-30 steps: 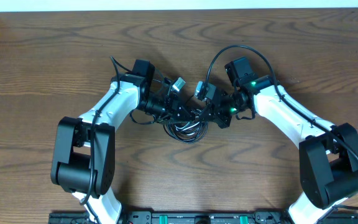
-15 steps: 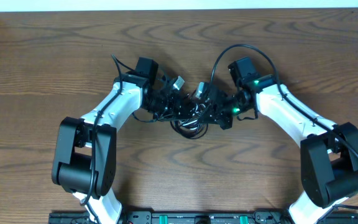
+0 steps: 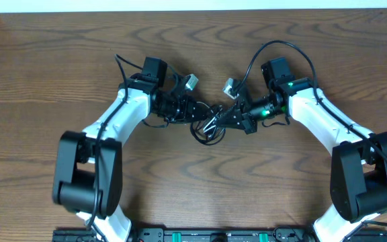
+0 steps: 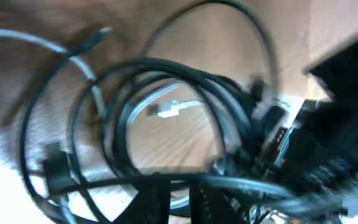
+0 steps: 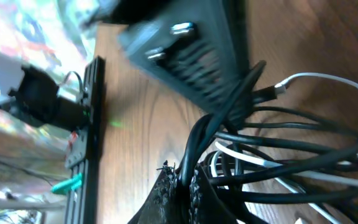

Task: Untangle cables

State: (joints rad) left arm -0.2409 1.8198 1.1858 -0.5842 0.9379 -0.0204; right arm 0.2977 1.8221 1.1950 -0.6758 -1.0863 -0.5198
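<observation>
The cables hang in one tangled bundle (image 3: pixel 207 129) above the table between my two grippers. In the left wrist view the black cable (image 4: pixel 135 65) makes several loops, and the white cable (image 4: pixel 61 50) runs through them with its plug (image 4: pixel 166 111) in the middle. My left gripper (image 4: pixel 180 190) stands slightly open, a narrow gap showing between its fingers and a black strand lying across their tips. My right gripper (image 5: pixel 188 183) is shut on a black cable strand (image 5: pixel 229 118), with the white cable (image 5: pixel 328 78) arcing beyond it. In the overhead view the left gripper (image 3: pixel 199 111) and right gripper (image 3: pixel 222 121) nearly meet.
The wooden table (image 3: pixel 193 188) stretches all round the bundle. The left gripper's black body (image 5: pixel 185 56) hangs close beside the right one. Thick black arm wires arc over each wrist (image 3: pixel 274 47). A black rail (image 3: pixel 193 235) runs along the front edge.
The right arm has lifted with its strand, drawing the bundle tighter and up. The left arm shifted slightly away from the rail, and its jaws have parted a little.
</observation>
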